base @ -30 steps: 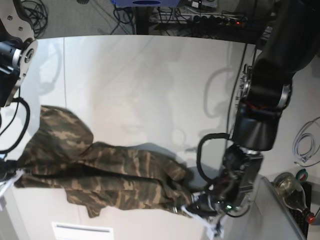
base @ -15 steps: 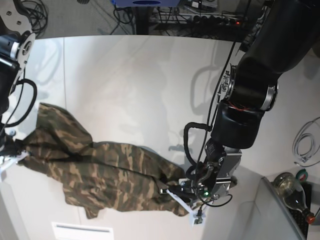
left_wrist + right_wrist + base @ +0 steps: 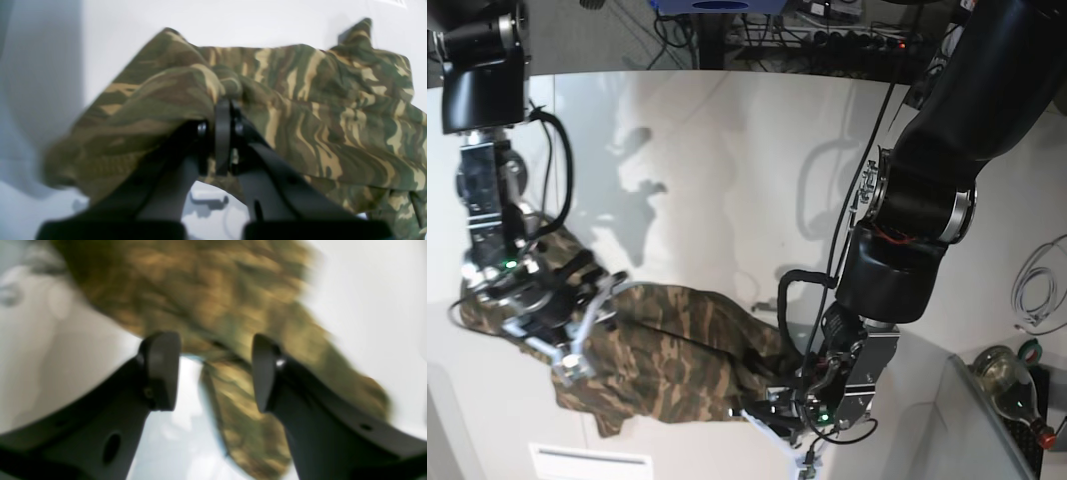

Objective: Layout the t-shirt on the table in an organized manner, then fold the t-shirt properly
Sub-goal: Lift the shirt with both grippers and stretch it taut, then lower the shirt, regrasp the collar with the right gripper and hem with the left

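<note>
The camouflage t-shirt (image 3: pixel 677 340) lies bunched in a long crumpled heap near the front of the white table (image 3: pixel 727 170). My left gripper (image 3: pixel 767 412) is at the heap's right end, low over the table. In the left wrist view the left gripper (image 3: pixel 223 110) is shut, pinching a fold of the t-shirt (image 3: pixel 333 110). My right gripper (image 3: pixel 587 325) hovers over the heap's left end. Its jaws stand apart in the right wrist view, where the right gripper (image 3: pixel 211 373) shows blurred t-shirt cloth (image 3: pixel 217 290) lying on the table beyond the fingers (image 3: pixel 160 370).
A glass bottle (image 3: pixel 1012 385) and a coiled white cable (image 3: pixel 1037 290) sit at the right edge. A white paper strip (image 3: pixel 592 462) lies at the front left. Cables and a power strip (image 3: pixel 857 40) lie on the floor behind the table.
The right arm swung in over the shirt's left end and its jaws opened, letting go of the cloth. The left gripper stayed shut on the right end and moved only a little.
</note>
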